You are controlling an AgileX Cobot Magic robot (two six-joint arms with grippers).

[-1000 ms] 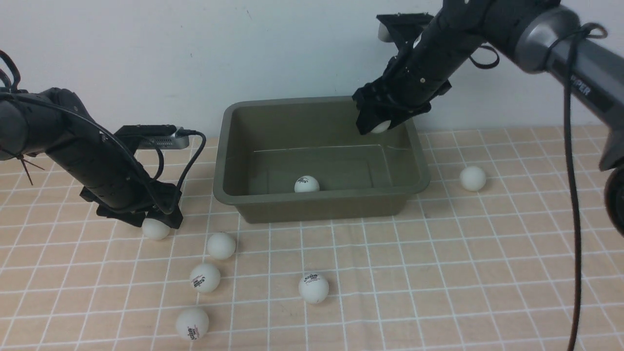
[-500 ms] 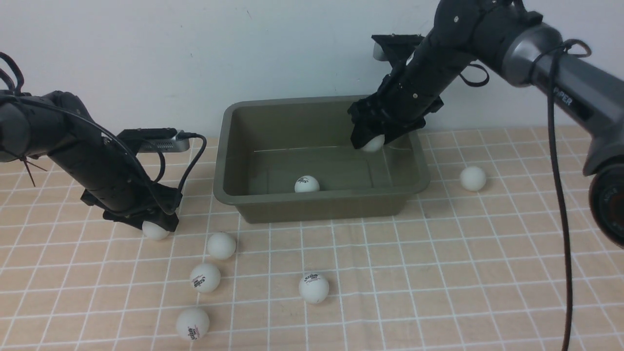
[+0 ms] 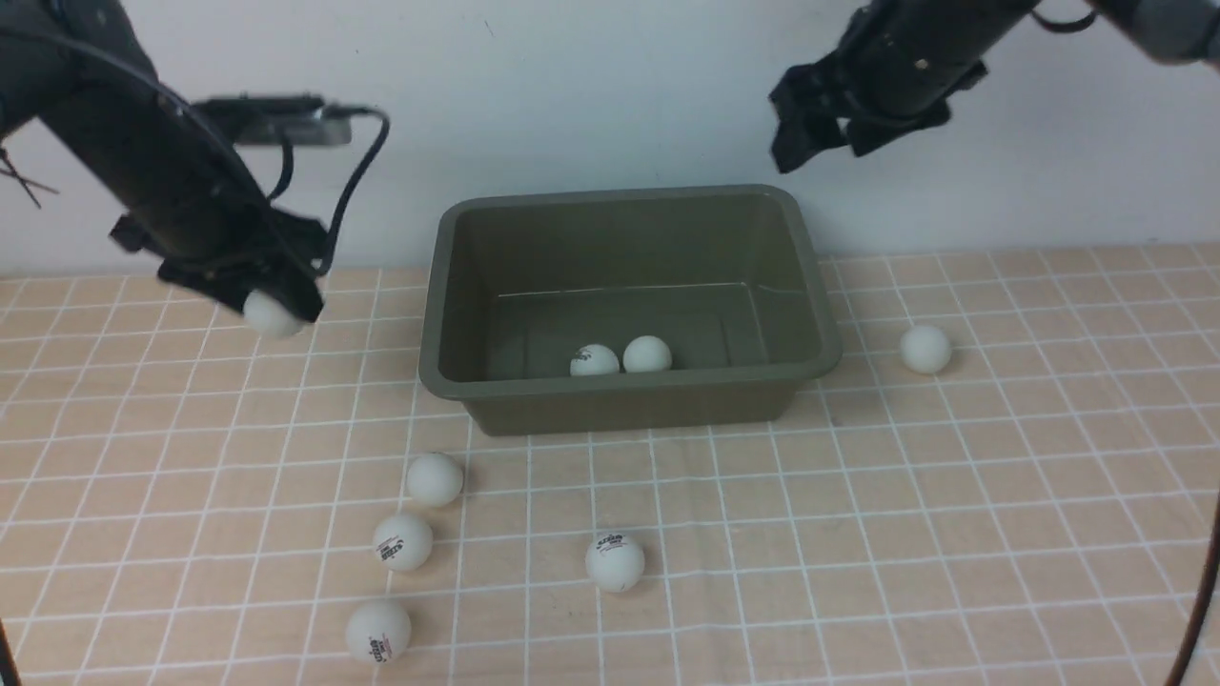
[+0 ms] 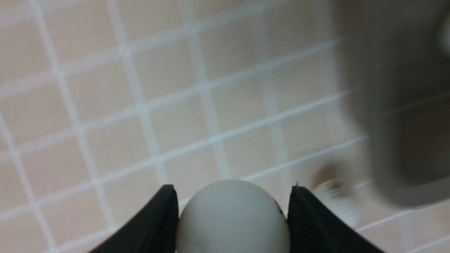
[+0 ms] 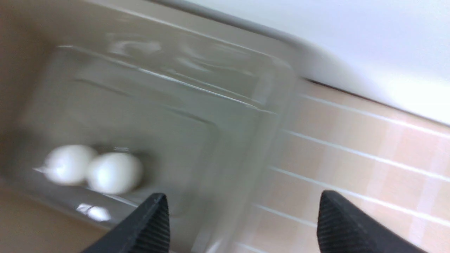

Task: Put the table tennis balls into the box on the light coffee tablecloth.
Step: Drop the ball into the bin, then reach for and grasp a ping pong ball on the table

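- Left jaws pinch a ball (image 3: 272,314) (image 4: 232,218), one ribbed pad (image 4: 163,221) pressed against each side.
- That ball hangs in the air, clear of the cloth (image 3: 858,524) and to the left of the box (image 3: 620,410).
- Right jaws stand spread wide with nothing between them; their fingertips (image 5: 151,225) are high above the box's far right corner.
- The box sits open side up on the cloth, toward the back and about midway across.
- Two balls (image 3: 595,360) (image 3: 647,353) lie inside it, touching each other, against the near wall; the left one shows a dark logo. The right wrist view blurs them (image 5: 114,173).
- Three balls (image 3: 436,478) (image 3: 401,542) (image 3: 377,630) lie on the cloth in front of the box's left corner, in a loose line; the nearer two bear logos.
- A logo ball (image 3: 615,562) lies apart, in front of the box's middle.
- A plain ball (image 3: 924,349) rests on the cloth, right of the box, near its wall.
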